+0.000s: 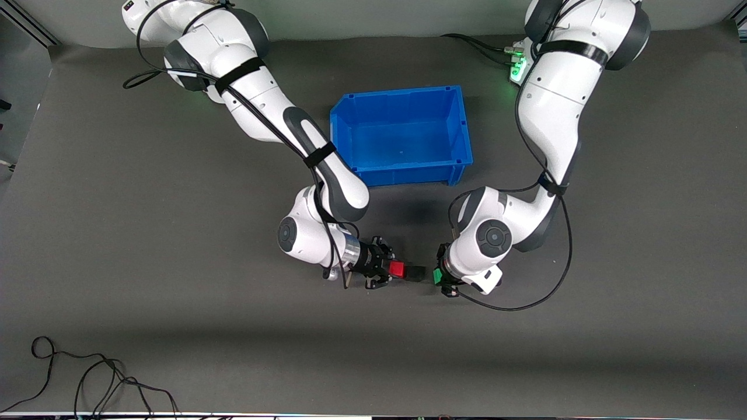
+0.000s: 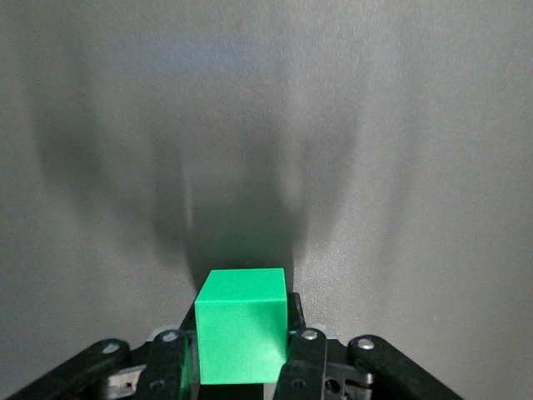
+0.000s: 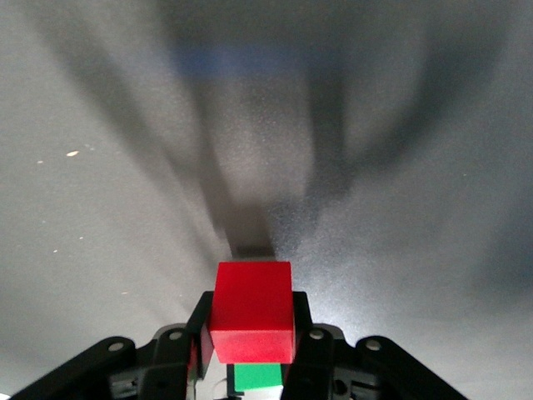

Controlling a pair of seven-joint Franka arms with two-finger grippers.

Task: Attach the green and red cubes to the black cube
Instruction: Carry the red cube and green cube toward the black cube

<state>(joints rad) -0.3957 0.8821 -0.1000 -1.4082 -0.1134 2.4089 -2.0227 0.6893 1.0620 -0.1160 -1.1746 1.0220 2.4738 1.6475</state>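
My right gripper is shut on the red cube, low over the table on the front-camera side of the blue bin. The black cube sits against the red cube's outer face, toward the left gripper. My left gripper faces it, shut on the green cube, with a small gap between green and black. In the left wrist view the green cube fills the space between the fingers of the left gripper. In the right wrist view the red cube is clamped in the right gripper.
The blue bin, with nothing in it, stands toward the robots' bases. Loose black cables lie near the table's front edge at the right arm's end. A green-lit box sits by the left arm's base.
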